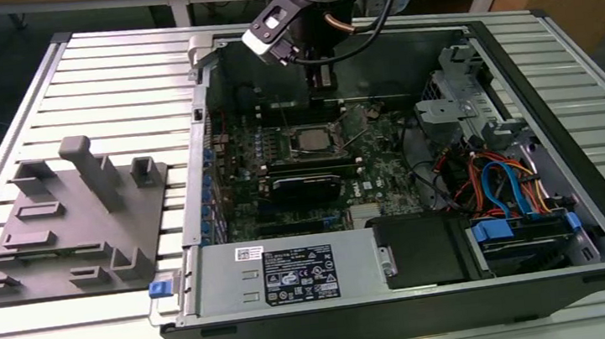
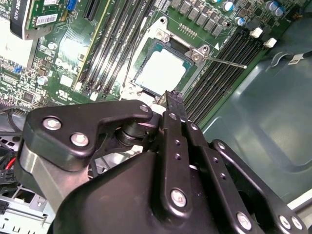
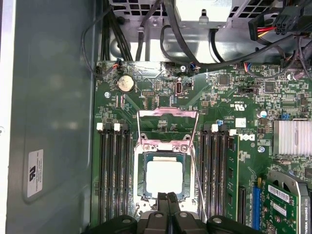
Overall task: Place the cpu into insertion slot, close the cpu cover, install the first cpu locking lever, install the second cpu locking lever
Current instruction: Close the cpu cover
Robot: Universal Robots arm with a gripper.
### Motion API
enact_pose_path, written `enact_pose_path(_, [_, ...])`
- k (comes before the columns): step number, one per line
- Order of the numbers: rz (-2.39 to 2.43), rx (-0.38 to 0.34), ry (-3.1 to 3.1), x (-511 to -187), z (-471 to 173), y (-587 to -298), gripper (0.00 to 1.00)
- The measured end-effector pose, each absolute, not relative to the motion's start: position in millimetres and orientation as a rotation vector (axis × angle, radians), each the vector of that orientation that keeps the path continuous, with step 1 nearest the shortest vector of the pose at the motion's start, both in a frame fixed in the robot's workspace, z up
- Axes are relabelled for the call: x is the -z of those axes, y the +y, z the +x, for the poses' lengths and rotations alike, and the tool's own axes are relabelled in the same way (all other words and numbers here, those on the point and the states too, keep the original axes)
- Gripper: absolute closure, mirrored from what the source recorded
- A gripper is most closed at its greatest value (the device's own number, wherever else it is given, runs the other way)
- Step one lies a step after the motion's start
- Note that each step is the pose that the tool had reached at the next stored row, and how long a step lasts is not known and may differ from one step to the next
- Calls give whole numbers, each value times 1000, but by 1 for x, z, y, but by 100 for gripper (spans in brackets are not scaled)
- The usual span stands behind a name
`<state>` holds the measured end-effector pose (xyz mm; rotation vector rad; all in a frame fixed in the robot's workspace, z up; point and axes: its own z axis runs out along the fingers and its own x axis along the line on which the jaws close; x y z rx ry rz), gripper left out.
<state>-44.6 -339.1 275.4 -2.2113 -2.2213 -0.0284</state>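
One cpu [image 3: 164,177] sits in the insertion slot [image 3: 138,168]; cpu cover [image 3: 168,113] open; gripper [image 3: 167,196], clenched on nothing, hovers at the cpu's twelve o'clock in the exterior view.

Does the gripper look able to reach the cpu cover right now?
Probably yes. The gripper hangs close by the cpu, and the cpu cover looks flipped open just beyond it, with nothing between them.

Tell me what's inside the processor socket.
A silver-topped chip lies flat inside the socket, its top uncovered. Whatever is under the chip is hidden by it, and the shut claw covers one edge of the socket in the first wrist view.
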Motion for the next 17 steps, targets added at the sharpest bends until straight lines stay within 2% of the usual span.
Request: enact_pose_path(17, [-2211, 28, -2221, -275, -35, -339, 90])
